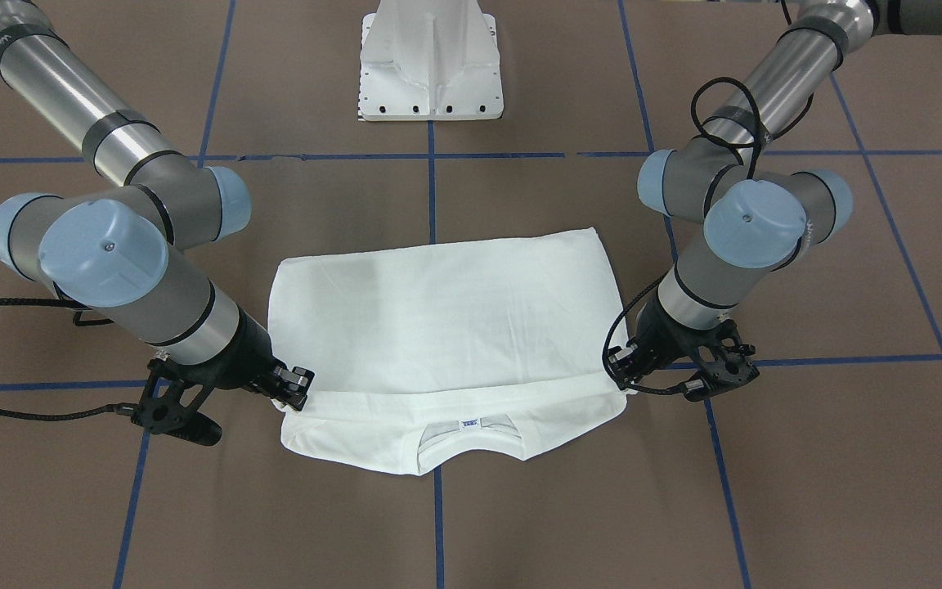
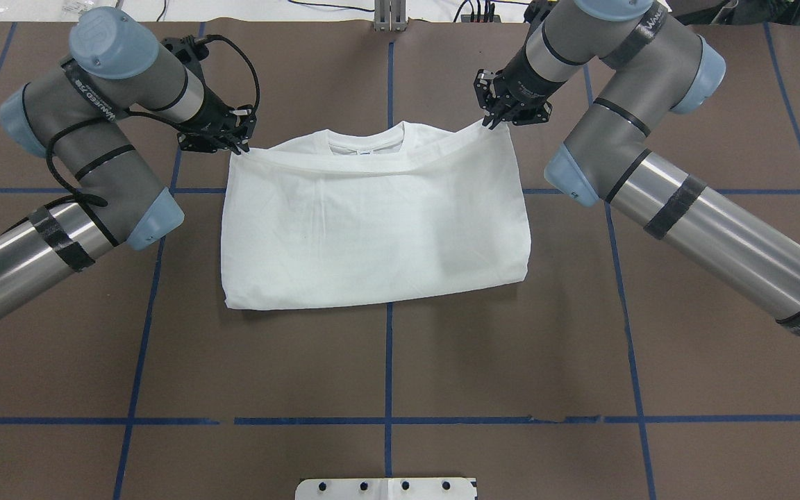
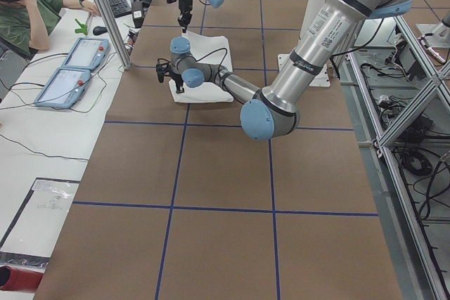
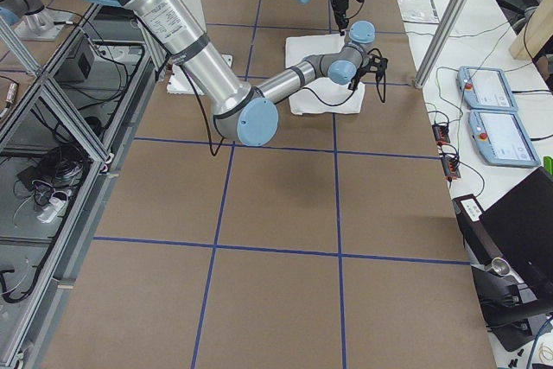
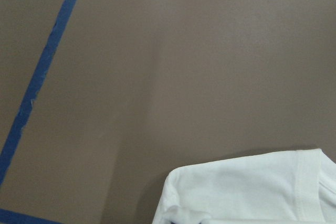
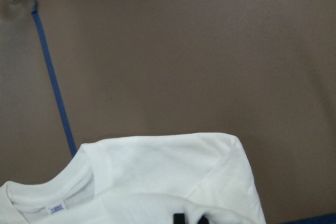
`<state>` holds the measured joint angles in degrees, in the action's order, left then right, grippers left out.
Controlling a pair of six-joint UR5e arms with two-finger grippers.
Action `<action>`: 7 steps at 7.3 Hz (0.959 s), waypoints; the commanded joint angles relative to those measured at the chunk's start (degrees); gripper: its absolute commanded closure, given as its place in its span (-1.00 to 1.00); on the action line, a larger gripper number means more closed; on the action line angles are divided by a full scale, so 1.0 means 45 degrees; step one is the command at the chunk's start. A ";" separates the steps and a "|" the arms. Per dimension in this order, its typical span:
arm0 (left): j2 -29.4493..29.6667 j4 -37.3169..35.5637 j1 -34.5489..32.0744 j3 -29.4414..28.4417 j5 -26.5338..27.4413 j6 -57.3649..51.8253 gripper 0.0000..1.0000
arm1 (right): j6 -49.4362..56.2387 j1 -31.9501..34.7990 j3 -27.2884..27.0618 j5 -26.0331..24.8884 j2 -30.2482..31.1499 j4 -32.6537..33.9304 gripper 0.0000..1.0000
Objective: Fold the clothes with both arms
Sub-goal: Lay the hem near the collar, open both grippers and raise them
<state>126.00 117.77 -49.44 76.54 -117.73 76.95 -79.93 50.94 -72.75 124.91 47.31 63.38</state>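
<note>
The white T-shirt lies on the brown table, folded once. Its hem edge is drawn up to just short of the collar. The small neck label shows below the folded edge. My left gripper is shut on the upper layer's corner by one shoulder. My right gripper is shut on the opposite corner, which is pulled up slightly. In the front-facing view the left gripper is on the right and the right gripper on the left. The right wrist view shows the collar, the label and a shoulder.
The white pedestal base stands at the robot's side of the table. Blue tape lines grid the brown surface. In the exterior left view a person sits at a side desk with two tablets, behind a metal post.
</note>
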 commanded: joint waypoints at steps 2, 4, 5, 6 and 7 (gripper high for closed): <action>-0.0031 -0.0019 -0.0397 0.0002 0.0068 -0.0069 -0.68 | 0.0687 -0.0072 -0.0122 0.0092 0.0169 -0.0022 -1.00; -0.0166 -0.0175 -0.0516 0.0622 0.0010 -0.0050 -0.70 | 0.0577 -0.0497 -0.2393 0.0132 0.1664 0.0074 -1.00; -0.0399 -0.0620 -0.0555 0.1400 -0.0010 -0.0050 -0.73 | 0.0440 -0.0965 -0.4013 -0.0004 0.2969 0.0133 -1.00; -0.0692 -0.1031 -0.0556 0.2182 -0.0010 -0.0030 -0.74 | 0.0130 -0.1588 -0.5363 -0.0430 0.4297 0.0153 -1.00; -0.0830 -0.1306 -0.0556 0.2615 -0.0010 0.0028 -0.75 | -0.0125 -0.2464 -0.6885 -0.1073 0.5876 0.0153 -1.00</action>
<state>123.33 113.73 -51.90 85.11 -117.75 76.84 -79.06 44.16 -95.22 123.05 65.36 63.99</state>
